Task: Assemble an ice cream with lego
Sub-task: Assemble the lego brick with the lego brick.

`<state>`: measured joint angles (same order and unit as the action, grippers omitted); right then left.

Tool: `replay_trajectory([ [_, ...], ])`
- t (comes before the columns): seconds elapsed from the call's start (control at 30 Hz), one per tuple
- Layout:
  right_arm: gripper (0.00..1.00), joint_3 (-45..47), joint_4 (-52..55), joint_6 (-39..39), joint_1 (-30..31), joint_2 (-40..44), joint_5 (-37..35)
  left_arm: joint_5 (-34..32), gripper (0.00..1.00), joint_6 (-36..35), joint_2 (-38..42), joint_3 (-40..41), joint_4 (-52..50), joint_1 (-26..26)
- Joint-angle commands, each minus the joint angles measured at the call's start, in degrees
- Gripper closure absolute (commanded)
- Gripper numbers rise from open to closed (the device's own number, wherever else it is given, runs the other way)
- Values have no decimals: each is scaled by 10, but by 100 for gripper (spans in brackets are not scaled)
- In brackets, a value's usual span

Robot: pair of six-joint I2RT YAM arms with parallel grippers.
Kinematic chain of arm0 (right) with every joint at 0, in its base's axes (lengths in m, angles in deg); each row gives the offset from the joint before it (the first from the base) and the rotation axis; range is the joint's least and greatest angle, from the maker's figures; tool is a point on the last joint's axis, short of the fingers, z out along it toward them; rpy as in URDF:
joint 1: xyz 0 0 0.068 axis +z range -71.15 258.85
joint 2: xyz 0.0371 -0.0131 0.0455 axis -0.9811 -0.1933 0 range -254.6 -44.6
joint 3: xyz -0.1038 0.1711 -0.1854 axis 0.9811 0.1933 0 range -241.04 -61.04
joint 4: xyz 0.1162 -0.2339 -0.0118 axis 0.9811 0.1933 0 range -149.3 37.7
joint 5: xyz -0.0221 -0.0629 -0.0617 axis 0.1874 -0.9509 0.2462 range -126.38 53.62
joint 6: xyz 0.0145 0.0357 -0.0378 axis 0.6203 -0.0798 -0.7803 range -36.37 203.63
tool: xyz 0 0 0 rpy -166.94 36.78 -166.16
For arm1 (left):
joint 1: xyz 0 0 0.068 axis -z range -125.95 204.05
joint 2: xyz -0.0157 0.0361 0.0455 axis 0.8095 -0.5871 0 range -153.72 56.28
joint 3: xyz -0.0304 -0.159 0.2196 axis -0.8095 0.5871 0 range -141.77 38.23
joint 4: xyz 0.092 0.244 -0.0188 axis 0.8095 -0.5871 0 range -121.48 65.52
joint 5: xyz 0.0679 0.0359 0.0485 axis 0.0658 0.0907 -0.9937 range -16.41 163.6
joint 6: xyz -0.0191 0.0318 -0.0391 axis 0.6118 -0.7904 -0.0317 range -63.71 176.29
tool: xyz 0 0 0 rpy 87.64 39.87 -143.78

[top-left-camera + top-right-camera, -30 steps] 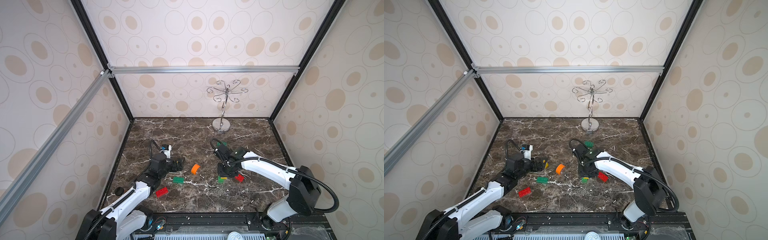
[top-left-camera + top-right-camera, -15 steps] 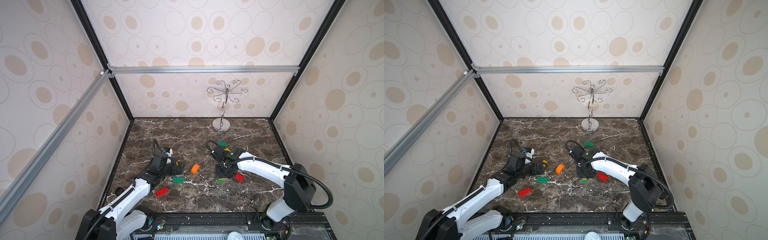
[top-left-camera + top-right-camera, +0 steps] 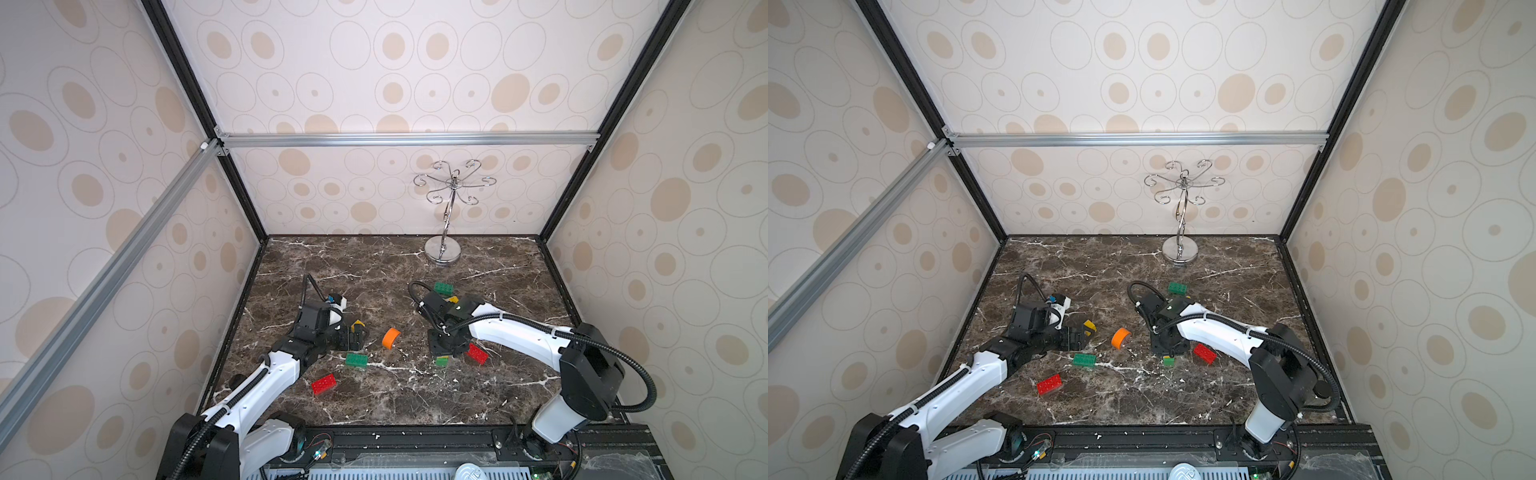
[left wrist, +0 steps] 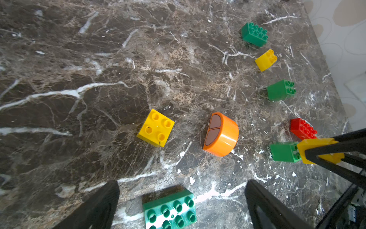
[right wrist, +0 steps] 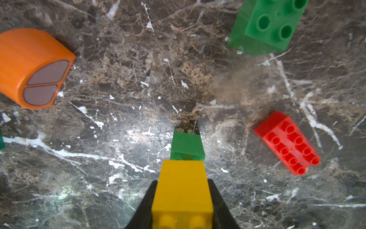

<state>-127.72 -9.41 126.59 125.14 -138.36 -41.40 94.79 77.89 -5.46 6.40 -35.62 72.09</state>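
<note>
My right gripper [image 5: 182, 183] is shut on a yellow brick [image 5: 182, 188] that sits on a small green brick [image 5: 187, 146]. In both top views that stack stands low at the table [image 3: 441, 360] [image 3: 1169, 360]. My left gripper [image 4: 182, 188] is open well above the marble, with a green oblong brick [image 4: 170, 210] between its fingers and untouched. A yellow square brick [image 4: 155, 127] and the orange domed piece [image 4: 221, 134] lie just beyond it. A red oblong brick [image 3: 323, 383] lies nearer the front.
A red brick [image 5: 287, 142] lies close beside the right gripper, and a green square brick [image 5: 265, 25] lies beyond it. Another green brick [image 3: 443, 288] and a small yellow brick [image 4: 265, 59] sit further back. The silver hooked stand [image 3: 443, 249] is at the back wall.
The left gripper has shifted a little toward the table's front, over the green oblong brick. The right gripper keeps its hold on the stack, and its arm has barely moved.
</note>
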Motion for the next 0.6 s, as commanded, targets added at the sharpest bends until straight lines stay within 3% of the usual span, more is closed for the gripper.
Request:
replay_trajectory([
  [0.0, 96, -6, 11, -1, 4, -9, -14, 30, 0, -21, -4, 2, 16, -4],
  [0.57, 99, 25, 10, 53, 2, -27, -1, 8, 0, -15, 4, 5, 14, -4],
])
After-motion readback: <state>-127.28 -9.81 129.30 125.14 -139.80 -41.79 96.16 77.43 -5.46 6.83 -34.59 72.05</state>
